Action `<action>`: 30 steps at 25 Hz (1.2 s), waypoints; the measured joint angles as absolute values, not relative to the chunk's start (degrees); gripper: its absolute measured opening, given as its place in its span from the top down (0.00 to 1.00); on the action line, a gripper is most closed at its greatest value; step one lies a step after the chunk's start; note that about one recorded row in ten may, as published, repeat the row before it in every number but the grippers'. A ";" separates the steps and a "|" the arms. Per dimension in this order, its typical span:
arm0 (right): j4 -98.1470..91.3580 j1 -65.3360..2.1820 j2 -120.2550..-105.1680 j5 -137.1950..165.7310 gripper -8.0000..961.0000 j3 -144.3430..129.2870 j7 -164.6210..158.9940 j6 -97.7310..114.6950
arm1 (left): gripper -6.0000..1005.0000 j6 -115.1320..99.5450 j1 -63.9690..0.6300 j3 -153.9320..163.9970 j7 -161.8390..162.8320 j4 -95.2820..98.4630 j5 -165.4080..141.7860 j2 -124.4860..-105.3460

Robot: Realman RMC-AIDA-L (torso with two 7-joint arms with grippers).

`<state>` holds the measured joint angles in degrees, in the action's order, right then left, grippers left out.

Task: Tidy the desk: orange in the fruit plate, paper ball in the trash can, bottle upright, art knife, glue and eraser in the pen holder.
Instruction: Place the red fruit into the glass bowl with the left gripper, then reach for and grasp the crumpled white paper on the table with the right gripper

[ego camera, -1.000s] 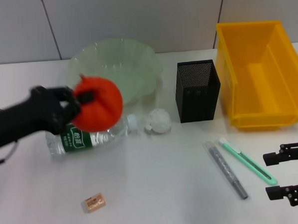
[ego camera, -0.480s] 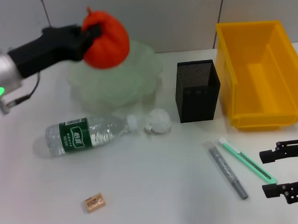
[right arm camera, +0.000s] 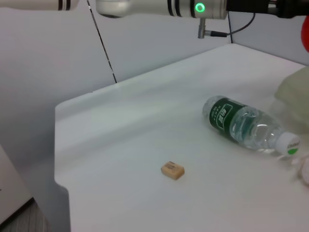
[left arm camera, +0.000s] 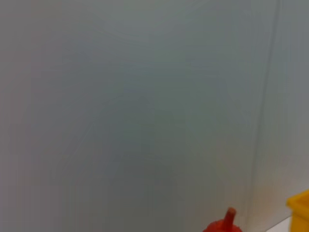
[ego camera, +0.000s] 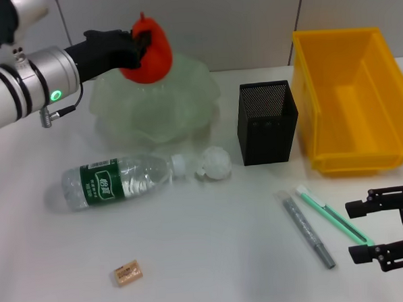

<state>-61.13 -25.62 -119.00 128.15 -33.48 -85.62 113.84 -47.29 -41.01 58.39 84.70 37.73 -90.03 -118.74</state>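
holding one orange (ego camera: pixel 150 55), left tool (ego camera: pixel 136 47) hovers above one fruit plate (ego camera: pixel 186 108).

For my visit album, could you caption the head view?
Left end effector holds the orange over the fruit plate.

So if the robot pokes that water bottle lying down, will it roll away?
Probably, sideways. The bottle lies on its round side on the smooth white table, and only the paper ball touches it, at the cap. It looks empty, so it's likely light for its size. The clear plastic may be a bit slippery.
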 joint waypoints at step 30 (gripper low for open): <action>-69.41 -30.40 -119.41 125.24 0.20 -52.39 -102.10 97.85 | 0.19 -76.45 -24.19 60.51 85.36 50.94 -89.39 -118.19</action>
<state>-69.41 -30.40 -119.41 125.24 -52.39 -102.10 97.85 -76.45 -24.19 60.51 85.36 50.94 -89.39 -118.19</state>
